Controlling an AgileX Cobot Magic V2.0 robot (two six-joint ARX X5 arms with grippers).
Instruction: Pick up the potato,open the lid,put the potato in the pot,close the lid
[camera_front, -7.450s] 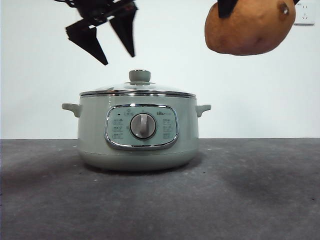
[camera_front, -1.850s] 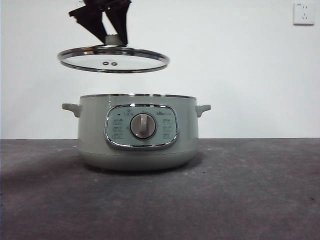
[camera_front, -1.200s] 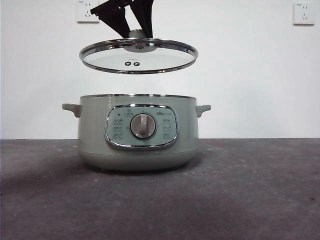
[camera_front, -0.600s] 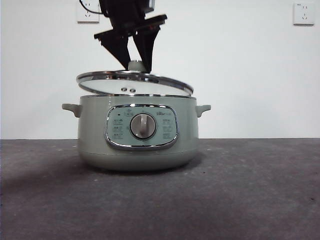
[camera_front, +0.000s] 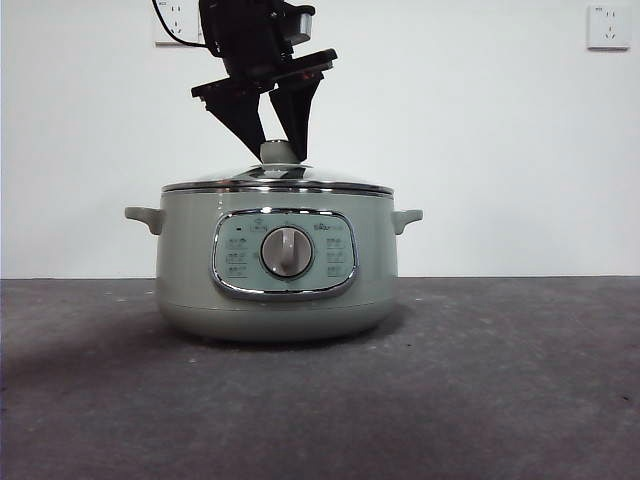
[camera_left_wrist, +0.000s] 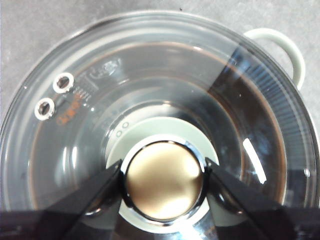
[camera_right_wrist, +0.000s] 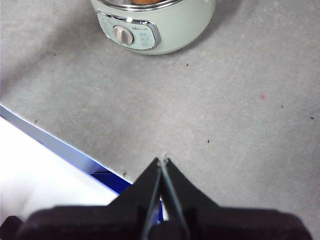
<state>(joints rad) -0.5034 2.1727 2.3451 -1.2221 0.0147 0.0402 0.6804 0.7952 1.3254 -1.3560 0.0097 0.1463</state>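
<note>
The sage-green pot (camera_front: 190, 260) stands at the middle of the table with the glass lid (camera_front: 330, 183) seated flat on its rim. My left gripper (camera_front: 280, 150) comes down from above and is shut on the lid's knob (camera_left_wrist: 163, 180), one jaw pressed to each side of it. Through the glass in the left wrist view the pot's inside looks dark. The potato (camera_right_wrist: 142, 1) shows only as an orange sliver inside the pot (camera_right_wrist: 175, 30) in the right wrist view. My right gripper (camera_right_wrist: 162, 161) is shut on nothing, well away from the pot above bare table.
One pot handle (camera_left_wrist: 285, 45) sticks out beside the lid. A white board with a blue edge (camera_right_wrist: 50, 165) lies by the right gripper. Wall sockets (camera_front: 608, 27) sit high behind the pot. Grey tabletop (camera_front: 500, 380) spreads in front of and beside the pot.
The left gripper brought the lid rightward over the pot, then lowered it from a slight tilt above the rim until it rests flat on the pot.
</note>
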